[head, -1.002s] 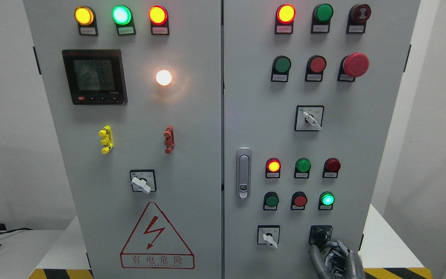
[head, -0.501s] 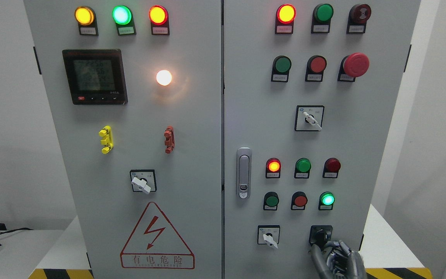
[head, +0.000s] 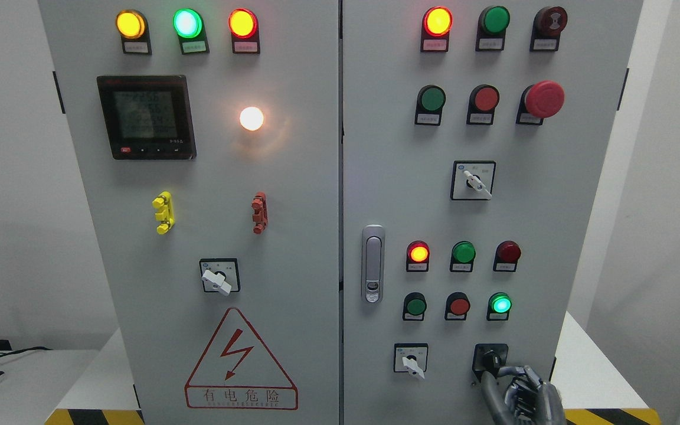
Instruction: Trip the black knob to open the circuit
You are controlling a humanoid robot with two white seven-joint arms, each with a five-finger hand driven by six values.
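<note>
I see the right hand at the cabinet's lower right, fingers curled against the black knob, grasping it.

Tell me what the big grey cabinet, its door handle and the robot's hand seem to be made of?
Cabinet: probably painted sheet metal, with a flat matte grey face and a straight door seam. Handle: looks like chromed or polished metal, silvery with bright glints. Right hand: grey, glossy segmented fingers, metal or hard plastic; I cannot tell which.
</note>
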